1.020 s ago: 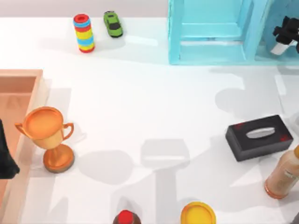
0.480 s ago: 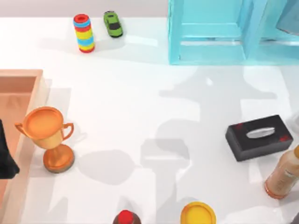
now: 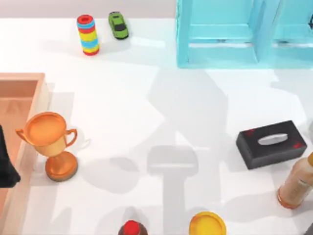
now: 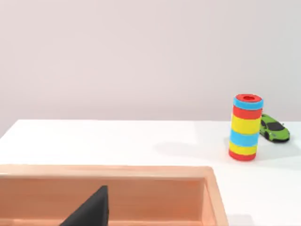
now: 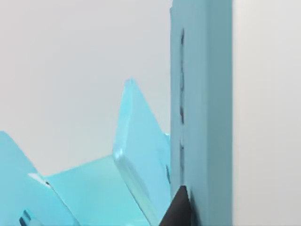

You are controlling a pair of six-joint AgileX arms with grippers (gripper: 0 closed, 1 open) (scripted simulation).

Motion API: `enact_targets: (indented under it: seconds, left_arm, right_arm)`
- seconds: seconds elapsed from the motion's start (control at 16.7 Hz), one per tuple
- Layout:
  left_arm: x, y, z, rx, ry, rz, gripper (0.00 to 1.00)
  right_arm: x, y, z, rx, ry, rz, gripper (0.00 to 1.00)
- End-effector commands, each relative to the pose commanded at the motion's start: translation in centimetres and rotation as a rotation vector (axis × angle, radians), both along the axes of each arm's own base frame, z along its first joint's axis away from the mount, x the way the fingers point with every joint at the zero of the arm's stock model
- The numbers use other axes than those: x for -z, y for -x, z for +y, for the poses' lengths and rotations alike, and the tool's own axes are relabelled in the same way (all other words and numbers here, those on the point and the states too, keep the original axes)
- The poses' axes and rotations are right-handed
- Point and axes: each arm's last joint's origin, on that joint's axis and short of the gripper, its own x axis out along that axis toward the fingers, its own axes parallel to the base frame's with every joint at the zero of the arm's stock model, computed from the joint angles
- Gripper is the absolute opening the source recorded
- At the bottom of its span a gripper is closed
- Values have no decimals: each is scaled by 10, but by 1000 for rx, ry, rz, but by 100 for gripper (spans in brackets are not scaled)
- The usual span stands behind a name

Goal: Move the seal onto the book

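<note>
1. White table, seen from above: the seal and book cannot be made out.
2. Light-blue shelf unit at the far edge, trophy at left.
3. Neither claw's state can be told.

On the bench: one trophy, one ring stack, one green toy car, one black tissue box, two bottles, one wooden tray, one light-blue rack, one yellow lid
</note>
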Motion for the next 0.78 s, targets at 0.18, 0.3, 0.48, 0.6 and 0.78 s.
enact_targets:
  seconds: [0.18,0.3,0.48,0.6,0.78]
  left_arm:
    - [0,0,0,0,0,0,100]
    - [0,0,0,0,0,0,100]
    - [0,0,0,0,0,0,100]
    - [0,0,0,0,0,0,100]
    - [0,0,0,0,0,0,100]
  right_arm:
    - [-2,11,1,-3,4,5,0]
    - [-2,11,1,-3,4,5,0]
    - [0,10,2,-6,4,11,0]
    - [4,5,10,-27,37,20,0]
    - [18,-9,42,-105,173,40,0]
